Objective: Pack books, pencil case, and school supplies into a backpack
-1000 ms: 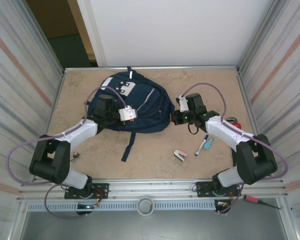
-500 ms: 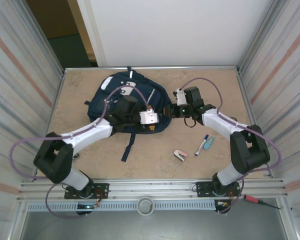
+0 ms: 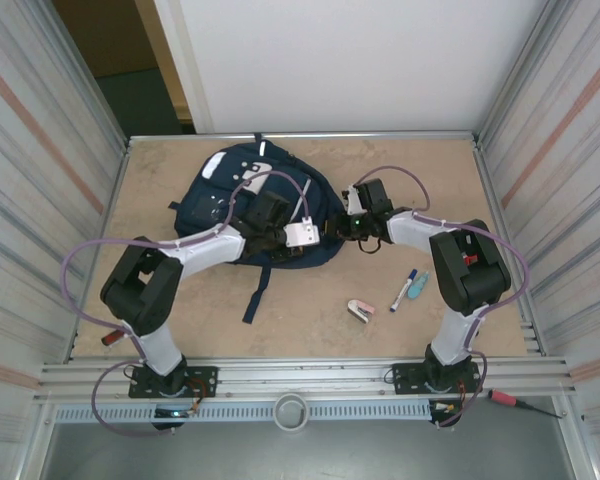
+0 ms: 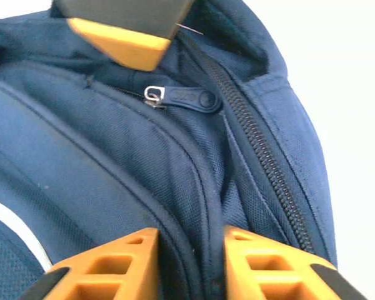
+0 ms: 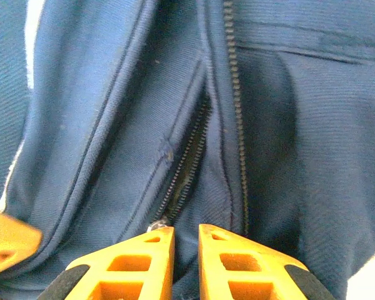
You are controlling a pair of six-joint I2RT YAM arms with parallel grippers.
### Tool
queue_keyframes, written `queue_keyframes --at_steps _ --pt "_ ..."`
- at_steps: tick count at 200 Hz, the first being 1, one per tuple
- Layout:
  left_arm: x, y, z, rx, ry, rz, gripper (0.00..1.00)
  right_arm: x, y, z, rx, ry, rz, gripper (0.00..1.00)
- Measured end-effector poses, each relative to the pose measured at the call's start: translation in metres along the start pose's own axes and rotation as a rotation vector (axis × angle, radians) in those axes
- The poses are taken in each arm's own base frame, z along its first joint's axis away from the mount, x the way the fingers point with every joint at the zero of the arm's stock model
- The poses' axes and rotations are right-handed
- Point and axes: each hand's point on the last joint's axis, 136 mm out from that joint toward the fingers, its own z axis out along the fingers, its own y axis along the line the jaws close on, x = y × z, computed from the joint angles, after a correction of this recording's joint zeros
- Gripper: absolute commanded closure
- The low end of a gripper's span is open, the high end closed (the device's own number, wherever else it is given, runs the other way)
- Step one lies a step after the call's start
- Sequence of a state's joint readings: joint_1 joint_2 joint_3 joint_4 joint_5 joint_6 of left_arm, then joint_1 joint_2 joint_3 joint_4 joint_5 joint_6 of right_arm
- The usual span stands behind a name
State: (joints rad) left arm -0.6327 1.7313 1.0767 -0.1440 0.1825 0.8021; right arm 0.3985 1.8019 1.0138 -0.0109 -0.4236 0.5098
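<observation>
The navy backpack [image 3: 245, 200] lies flat at the back left of the table. My left gripper [image 3: 323, 238] reaches across it to its right edge and is shut on a fold of its fabric [image 4: 200, 187], close to a zipper pull [image 4: 182, 97]. My right gripper [image 3: 343, 228] meets it from the right, its jaws nearly together on backpack fabric [image 5: 186, 230] beside a partly open zipper [image 5: 186, 164]. The school supplies lie loose on the table: a blue-and-white marker [image 3: 403, 290], a teal item [image 3: 418, 286] and a pink-and-white item [image 3: 360, 310]. Books and pencil case are out of view.
A dark backpack strap [image 3: 257, 292] trails toward the near edge. Metal walls [image 3: 80, 150] close in both sides. A red-handled tool [image 3: 502, 398] lies outside the table at the near right. A small red item [image 3: 110, 338] sits by the left arm's base.
The left gripper swung right across the backpack to its right edge and closed on the fabric. The right gripper moved left to the same edge.
</observation>
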Motion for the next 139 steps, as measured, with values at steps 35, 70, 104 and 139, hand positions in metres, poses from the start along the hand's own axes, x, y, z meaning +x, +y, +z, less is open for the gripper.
queue_keyframes --at_steps 35,70,104,139 --pt "-0.007 0.010 -0.015 0.022 -0.104 -0.082 1.00 0.006 0.001 -0.004 -0.014 -0.018 -0.023 0.74" --pt "-0.010 0.019 -0.048 0.011 -0.267 -0.171 1.00 0.011 0.025 -0.020 -0.065 -0.036 -0.120 0.64" --pt "-0.013 0.027 -0.077 0.005 -0.407 -0.228 1.00 0.006 0.053 -0.056 -0.155 -0.097 -0.205 0.54" --pt "-0.015 0.031 -0.087 0.019 -0.482 -0.266 1.00 0.005 0.076 -0.068 -0.256 -0.093 -0.280 0.49"
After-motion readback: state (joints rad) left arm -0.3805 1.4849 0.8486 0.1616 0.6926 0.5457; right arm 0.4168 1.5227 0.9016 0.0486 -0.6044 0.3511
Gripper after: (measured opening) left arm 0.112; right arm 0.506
